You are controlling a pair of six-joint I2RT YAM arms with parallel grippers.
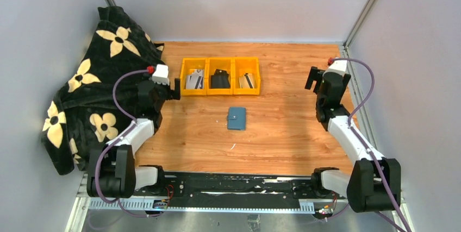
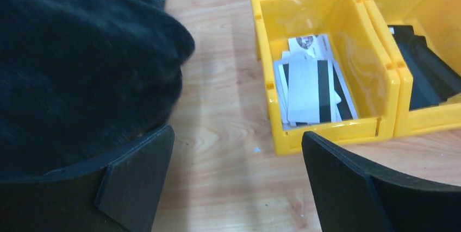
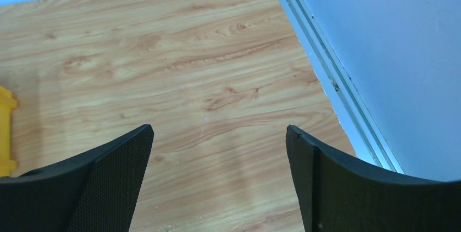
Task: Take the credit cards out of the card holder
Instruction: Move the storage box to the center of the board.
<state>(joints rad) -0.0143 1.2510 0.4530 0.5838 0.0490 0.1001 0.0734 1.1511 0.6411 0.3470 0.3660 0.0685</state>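
Note:
The teal-blue card holder (image 1: 236,118) lies closed and flat on the wooden table, in the middle, with its strap tab and snap on top. No credit cards show coming out of it. My left gripper (image 1: 175,89) is open and empty, to the left of the yellow bins and well left of the holder; in the left wrist view its jaws (image 2: 238,150) stand wide apart, with wood and the corner of a yellow bin showing between them. My right gripper (image 1: 310,78) is open and empty at the far right, near the wall; its jaws (image 3: 218,145) are wide apart over bare wood.
Three joined yellow bins (image 1: 220,76) stand behind the holder. The left one (image 2: 326,63) holds several white cards with black stripes; the middle one (image 2: 429,63) holds a dark object. A black cloth with cream flowers (image 1: 89,96) lies at the left. A metal rail (image 3: 331,74) edges the right wall.

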